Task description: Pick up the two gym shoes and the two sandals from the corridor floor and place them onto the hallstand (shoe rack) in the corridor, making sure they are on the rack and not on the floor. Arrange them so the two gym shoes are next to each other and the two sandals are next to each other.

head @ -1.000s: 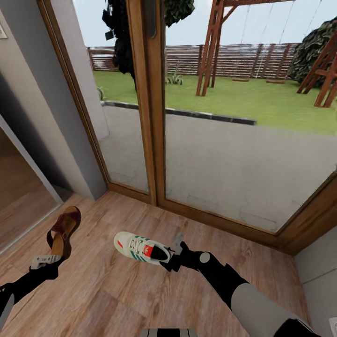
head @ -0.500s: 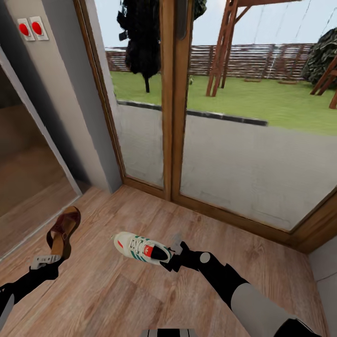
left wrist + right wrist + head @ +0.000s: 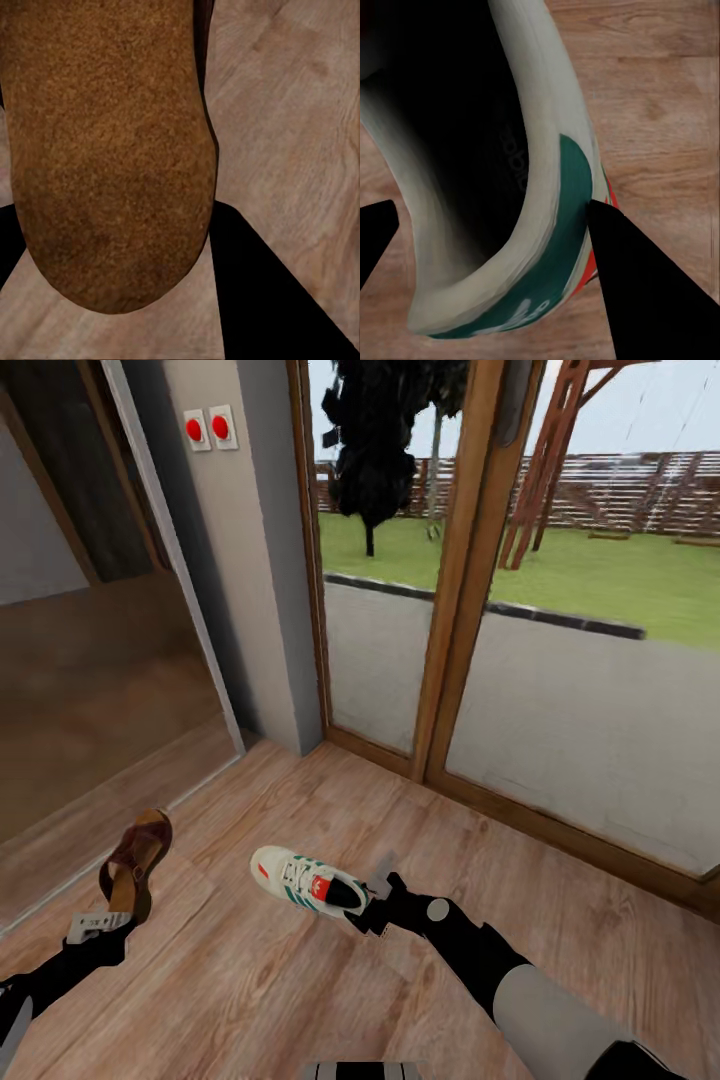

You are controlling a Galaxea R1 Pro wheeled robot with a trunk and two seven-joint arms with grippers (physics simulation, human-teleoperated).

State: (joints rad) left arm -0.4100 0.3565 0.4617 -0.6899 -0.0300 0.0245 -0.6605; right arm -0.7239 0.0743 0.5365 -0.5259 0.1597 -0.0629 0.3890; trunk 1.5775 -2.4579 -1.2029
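Setting: a wood-plank corridor floor (image 3: 300, 980) runs up to a tall glass door with a brown wooden frame (image 3: 450, 620); beyond the glass lie grey paving and a green lawn. A grey wall pillar (image 3: 235, 560) beside the door carries two red buttons (image 3: 209, 428).

Right arm: it reaches forward and inward from the lower right of the head view, pale grey upper section, black forearm and wrist, roughly level above the floor.

Left arm: a black forearm enters from the lower left corner and angles up and forward, ending in a pale grey wrist piece.

Gym shoe (image 3: 307, 880): white with green stripes and a red tongue patch, held off the floor, toe pointing away to the left. The right gripper (image 3: 370, 912) is clamped on its heel; the right wrist view shows a dark finger (image 3: 637, 285) pressed against the green-striped heel wall (image 3: 551, 247).

Sandal (image 3: 133, 863): brown, held roughly level, toe pointing forward. The left gripper (image 3: 100, 923) grips its heel end; the left wrist view shows the tan sole (image 3: 105, 150) close between dark fingers (image 3: 262, 300).
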